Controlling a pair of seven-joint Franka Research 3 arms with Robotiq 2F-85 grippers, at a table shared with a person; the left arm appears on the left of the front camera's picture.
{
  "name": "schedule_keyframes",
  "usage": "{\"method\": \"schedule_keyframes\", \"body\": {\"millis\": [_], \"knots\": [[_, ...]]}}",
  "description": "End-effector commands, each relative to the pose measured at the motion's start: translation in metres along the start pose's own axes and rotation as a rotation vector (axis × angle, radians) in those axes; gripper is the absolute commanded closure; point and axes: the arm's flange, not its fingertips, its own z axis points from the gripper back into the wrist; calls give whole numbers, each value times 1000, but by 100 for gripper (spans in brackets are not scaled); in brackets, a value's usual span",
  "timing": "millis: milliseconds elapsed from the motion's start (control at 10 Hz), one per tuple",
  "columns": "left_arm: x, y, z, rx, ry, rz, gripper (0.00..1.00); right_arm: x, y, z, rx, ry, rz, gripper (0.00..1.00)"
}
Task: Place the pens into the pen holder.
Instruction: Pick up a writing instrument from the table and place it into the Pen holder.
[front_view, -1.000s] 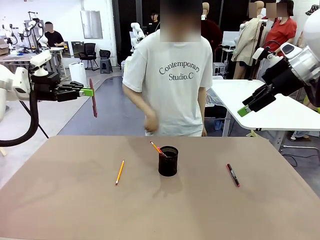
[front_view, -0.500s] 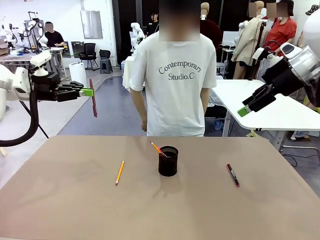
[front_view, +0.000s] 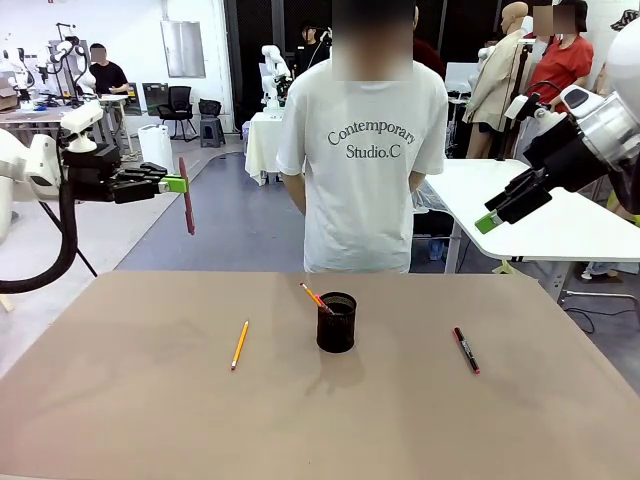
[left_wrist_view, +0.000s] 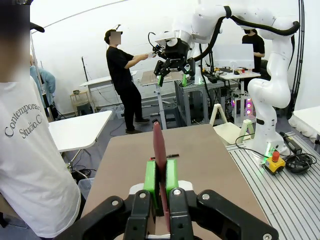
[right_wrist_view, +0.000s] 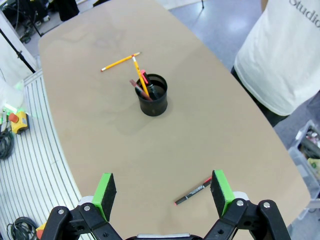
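Pen holder (front_view: 336, 322) at table (front_view: 150, 420) centre; pencil (front_view: 239, 345) left, marker (front_view: 465, 350) right.

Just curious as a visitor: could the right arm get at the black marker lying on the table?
Probably yes: the right tool is open above the black marker, which lies alone on the table, nothing between them.

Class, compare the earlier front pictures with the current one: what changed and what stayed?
The person stepped toward the robot's right, lowering one arm. Unchanged: left gripper shut on the dark red pen, right gripper open, pencil, marker and pen holder in place.
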Motion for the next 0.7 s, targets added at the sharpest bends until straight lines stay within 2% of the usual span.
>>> {"method": "schedule_keyframes", "body": {"millis": [0, 200, 300, 500, 600], "knots": [[1, 0, 2, -2, 7, -3, 100, 1, 0, 1, -1, -12, 0, 0], [0, 0, 0, 0, 0, 0, 100, 1, 0, 1, -1, -12, 0, 0], [1, 5, -23, 75, 15, 19, 100, 1, 0, 1, -1, -12, 0, 0], [-3, 15, -76, 105, 41, 22, 100, 1, 0, 1, -1, -12, 0, 0], [-11, 13, -101, 39, 38, 13, 100, 1, 0, 1, -1, -12, 0, 0]]}}
